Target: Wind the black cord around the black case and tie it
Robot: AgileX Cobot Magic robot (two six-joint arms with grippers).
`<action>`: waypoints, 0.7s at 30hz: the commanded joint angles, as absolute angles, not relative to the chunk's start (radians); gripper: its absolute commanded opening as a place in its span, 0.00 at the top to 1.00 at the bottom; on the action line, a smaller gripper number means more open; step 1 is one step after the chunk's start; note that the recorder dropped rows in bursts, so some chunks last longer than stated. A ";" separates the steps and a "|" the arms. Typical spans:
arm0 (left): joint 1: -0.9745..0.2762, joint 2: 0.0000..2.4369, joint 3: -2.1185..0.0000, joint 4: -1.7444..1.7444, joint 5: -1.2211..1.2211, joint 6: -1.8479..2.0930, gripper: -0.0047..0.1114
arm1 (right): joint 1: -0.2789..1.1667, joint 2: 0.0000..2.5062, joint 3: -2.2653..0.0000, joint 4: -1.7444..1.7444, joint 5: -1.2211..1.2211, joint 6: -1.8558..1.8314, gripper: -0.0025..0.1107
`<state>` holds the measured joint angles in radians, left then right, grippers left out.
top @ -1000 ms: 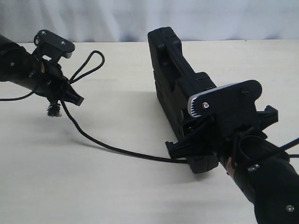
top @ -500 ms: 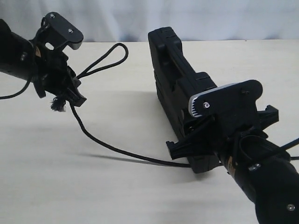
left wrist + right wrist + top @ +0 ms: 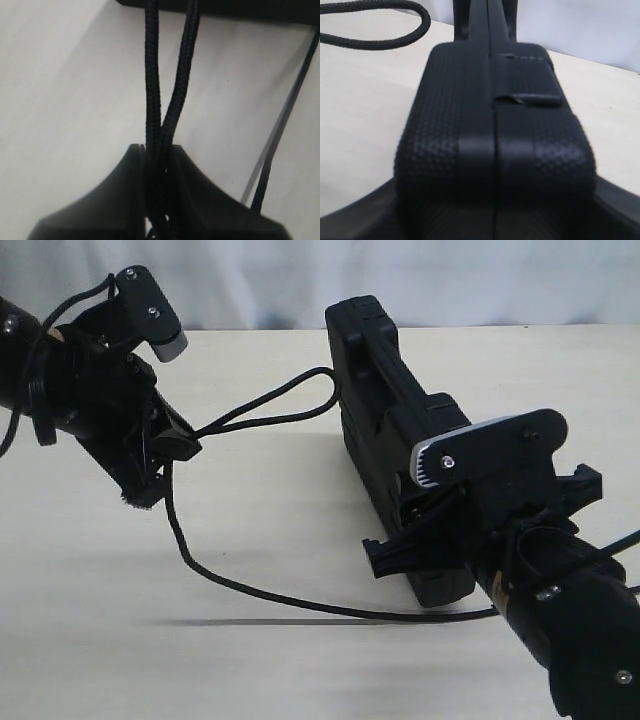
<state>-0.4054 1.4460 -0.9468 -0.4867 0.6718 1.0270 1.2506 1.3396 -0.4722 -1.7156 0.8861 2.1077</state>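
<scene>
Pale table under black case (white backdrop).

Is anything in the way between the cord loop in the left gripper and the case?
Nothing visible. The left gripper pinches the black cord, and its loop reaches over the table to the black case, which the right gripper holds on edge.

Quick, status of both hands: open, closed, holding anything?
Left hand: closed, pinching two strands of the black cord.
Right hand: closed on the black case, which stands on edge.
</scene>
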 commanded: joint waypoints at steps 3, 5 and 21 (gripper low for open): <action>-0.407 1.440 -0.944 -0.651 0.708 1.167 0.96 | 1.244 1.328 -0.473 -1.744 0.913 2.109 0.94; -0.407 1.442 -0.944 -0.663 0.702 1.174 0.96 | 1.244 1.328 -0.473 -1.744 0.913 2.109 0.94; -0.409 1.509 -0.962 -0.725 0.633 1.246 0.96 | 1.246 1.328 -0.473 -1.744 0.868 2.109 0.94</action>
